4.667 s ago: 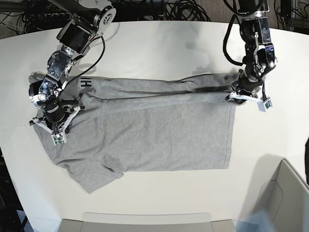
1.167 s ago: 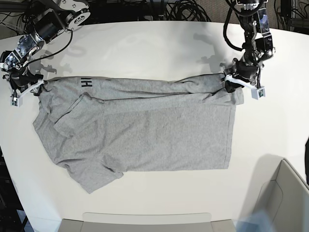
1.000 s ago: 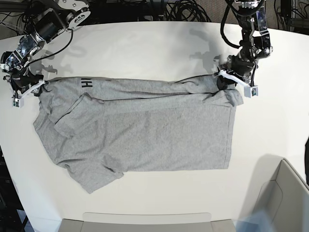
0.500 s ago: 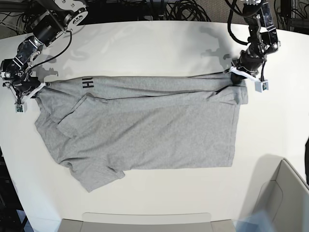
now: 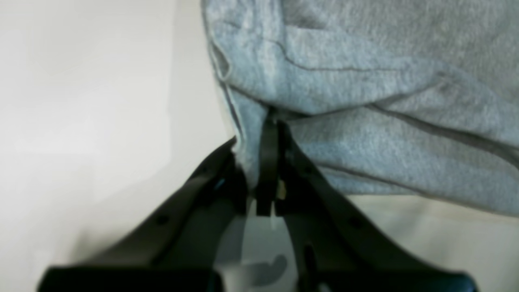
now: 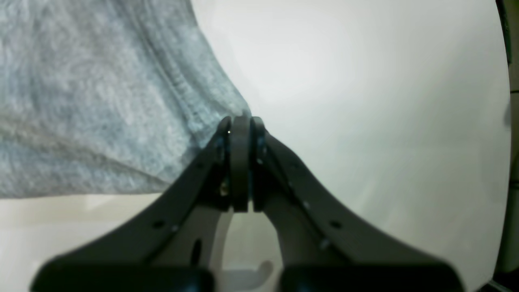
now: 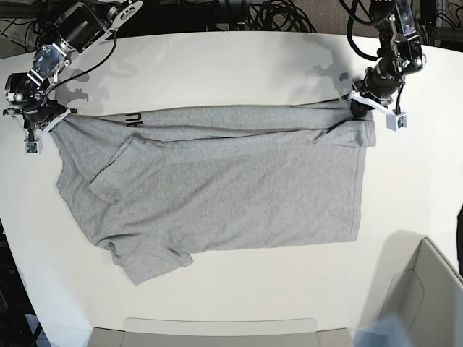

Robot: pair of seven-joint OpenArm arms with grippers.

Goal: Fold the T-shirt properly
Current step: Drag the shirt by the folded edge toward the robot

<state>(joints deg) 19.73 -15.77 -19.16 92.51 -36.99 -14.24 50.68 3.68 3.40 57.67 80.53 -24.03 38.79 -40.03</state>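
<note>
The heather-grey T-shirt lies spread on the white table, its far edge folded over and pulled taut, with a bit of black lettering showing at the left. My left gripper is shut on the shirt's far right corner; in the left wrist view the fabric is pinched between its fingers. My right gripper is shut on the shirt's far left corner; in the right wrist view the cloth sits at its closed tips. A sleeve sticks out at the near left.
The white table curves round at the back, with black cables behind it. A pale bin stands at the near right corner. A grey tray edge runs along the front.
Both grippers have moved away from me and apart, still holding the corners. The shirt's far edge is now stretched straighter and the whole shirt has shifted slightly toward the back right.
</note>
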